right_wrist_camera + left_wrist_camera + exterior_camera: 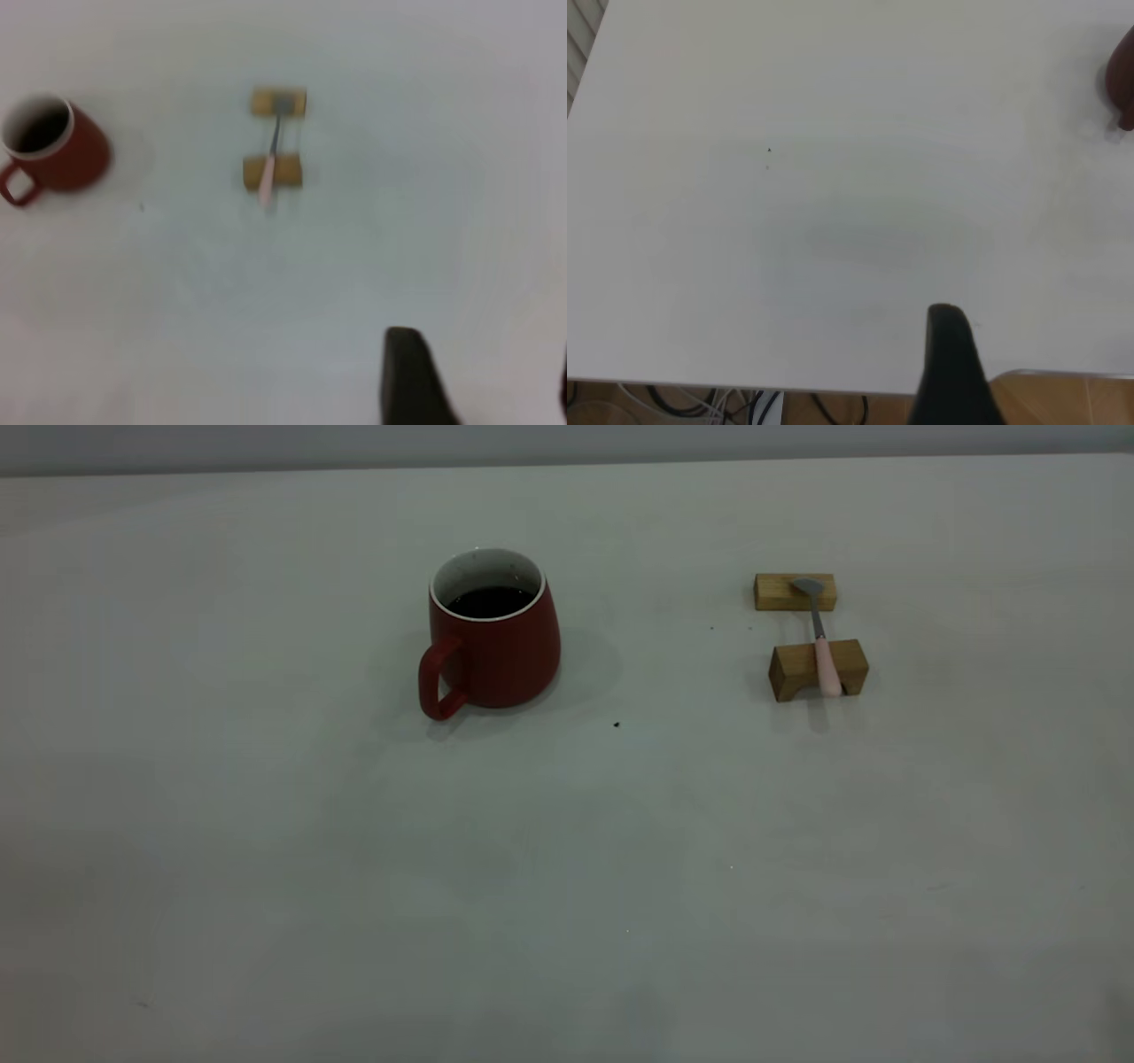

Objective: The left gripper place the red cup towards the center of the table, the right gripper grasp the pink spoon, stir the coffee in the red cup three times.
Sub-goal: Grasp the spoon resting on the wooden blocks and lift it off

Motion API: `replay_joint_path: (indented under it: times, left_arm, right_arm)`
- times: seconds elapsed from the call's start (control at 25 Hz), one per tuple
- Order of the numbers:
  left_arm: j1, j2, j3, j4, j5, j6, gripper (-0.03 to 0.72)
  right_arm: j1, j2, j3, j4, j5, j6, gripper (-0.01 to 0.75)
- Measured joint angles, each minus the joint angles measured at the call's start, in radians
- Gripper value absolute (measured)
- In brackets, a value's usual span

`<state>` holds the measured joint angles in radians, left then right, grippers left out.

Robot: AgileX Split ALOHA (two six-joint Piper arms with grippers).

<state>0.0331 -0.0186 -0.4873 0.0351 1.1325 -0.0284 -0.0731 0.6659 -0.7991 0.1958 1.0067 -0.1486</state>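
The red cup [494, 638] stands upright on the table [266, 868]. Its open top faces up and its loop handle [440, 679] sticks out toward the near left of the table. The coffee [490, 601] inside is dark and nearly black.

The pink spoon [820, 638] is well apart from the cup, on the side away from the handle. It lies flat across two wooden blocks [817, 669], like a little bridge. Its long line runs from far to near. The grey bowl rests on the far block, lower than the top of the cup. The pink handle rests on the near block and points toward the near table edge.

Nothing touches the cup or the spoon.

In the left wrist view, one dark finger [950, 367] of the left gripper shows, far from the cup. In the right wrist view, a dark finger [409, 376] of the right gripper shows, far from the spoon. The left gripper is almost fully open, but I cannot tell how wide the right gripper is.
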Motion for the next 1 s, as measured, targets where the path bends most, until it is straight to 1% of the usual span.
replay_joint_path:
  times: [0.08,0.16,0.2,0.28,0.36,0.44,0.64,0.72,0.8,1.0]
  left_arm:
    - [0.000,0.000,0.000,0.000,0.000,0.000,0.573]
    - [0.000,0.000,0.000,0.000,0.000,0.000,0.573]
    - [0.000,0.000,0.000,0.000,0.000,0.000,0.573]
    - [0.000,0.000,0.000,0.000,0.000,0.000,0.573]
    - [0.000,0.000,0.000,0.000,0.000,0.000,0.573]
    - [0.000,0.000,0.000,0.000,0.000,0.000,0.573]
    - [0.000,0.000,0.000,0.000,0.000,0.000,0.573]
    - [0.000,0.000,0.000,0.000,0.000,0.000,0.573]
    - [0.000,0.000,0.000,0.000,0.000,0.000,0.573]
    - [0.000,0.000,0.000,0.000,0.000,0.000,0.573]
  right_arm:
    - [0.000,0.159,-0.019,0.018,-0.046,-0.036,0.543]
    - [0.000,0.295,-0.021,0.061,-0.098,-0.101,0.601]
    - [0.000,0.367,-0.021,0.094,-0.119,-0.145,0.623]
    - [0.000,0.488,-0.021,0.153,-0.163,-0.223,0.643]
    - [0.003,0.609,-0.021,0.201,-0.210,-0.289,0.650]
    - [0.024,0.710,-0.021,0.219,-0.273,-0.321,0.650]
    - [0.150,0.949,-0.031,0.230,-0.457,-0.331,0.650]
    - [0.192,1.031,-0.045,0.232,-0.511,-0.321,0.648]
    - [0.223,1.119,-0.076,0.235,-0.532,-0.312,0.647]
    - [0.262,1.314,-0.198,0.235,-0.533,-0.308,0.646]
